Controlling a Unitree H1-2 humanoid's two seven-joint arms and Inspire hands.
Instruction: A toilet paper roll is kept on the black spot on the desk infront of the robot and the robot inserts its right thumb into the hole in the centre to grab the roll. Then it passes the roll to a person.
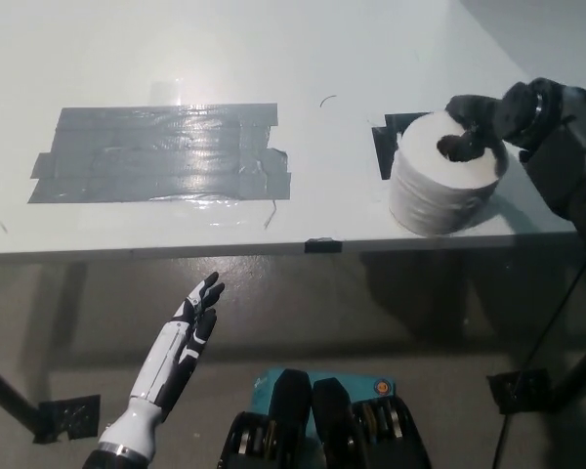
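Toilet paper roll (pixel 441 186) stands upright near worktop (pixel 273 59) front edge, toward its right corner, partly over black tape spot (pixel 386 137). Right hand (pixel 483 125) on top of roll, thumb down in centre hole, fingers closing on it. Left hand (pixel 181 342) below front edge, fingers spread, holding nothing. Grey tape patch (pixel 161 151) left of centre.

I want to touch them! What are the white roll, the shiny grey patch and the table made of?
The toilet paper roll looks like soft, matte white paper, wound in layers that show on its side. The grey patch seems to be strips of glossy plastic tape, wrinkled and catching the light. The desk looks smooth, hard and pale, perhaps laminate or painted board; I cannot tell which.
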